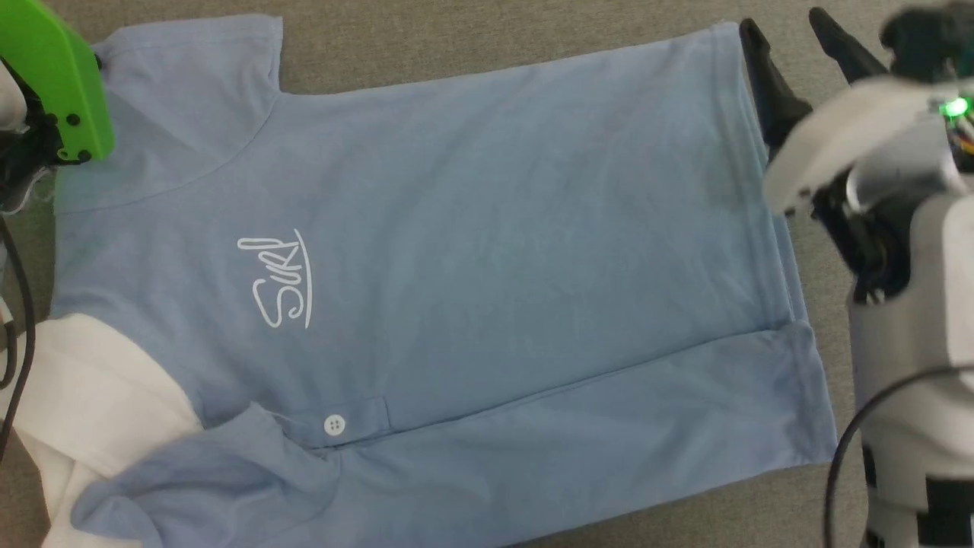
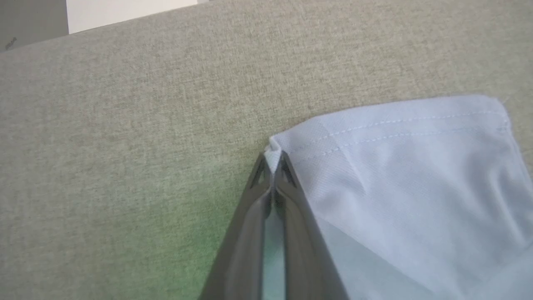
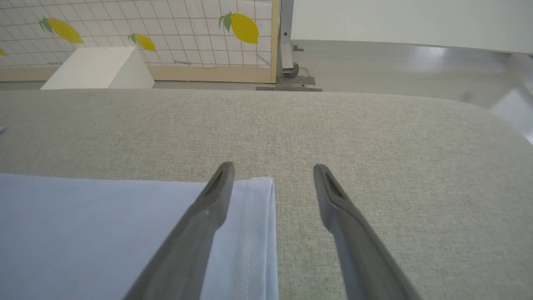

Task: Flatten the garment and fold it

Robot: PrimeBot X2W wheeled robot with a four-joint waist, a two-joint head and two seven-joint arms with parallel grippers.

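- I am pressing my left tool (image 2: 272, 160) together on the corner of the sleeve (image 2: 395, 166), and a small nub of blue cloth is poking out past the tips
- My right tool (image 3: 273, 168) is standing spread at the far corner of the hem (image 3: 254, 233), one finger over the cloth and the other over the bare counter (image 3: 374, 133), gripping nothing
- The shirt (image 1: 494, 228) is lying front up across the counter, collar (image 1: 84, 396) toward my left and hem toward my right, mostly smooth; the near strip below the button (image 1: 334, 425) is looking as if it is already turned over
- I am judging the step to be taking both far corners so the far side can be folded toward me
- To do it well, I am wanting the right tool lower and a touch further onto the corner, so it is closing on both layers rather than the stitched edge alone
- The left pinch is looking shallow, so I am planning to lift gently, both tools level and together, holding the far edge taut so the soft knit is not sagging or dragging the smooth middle
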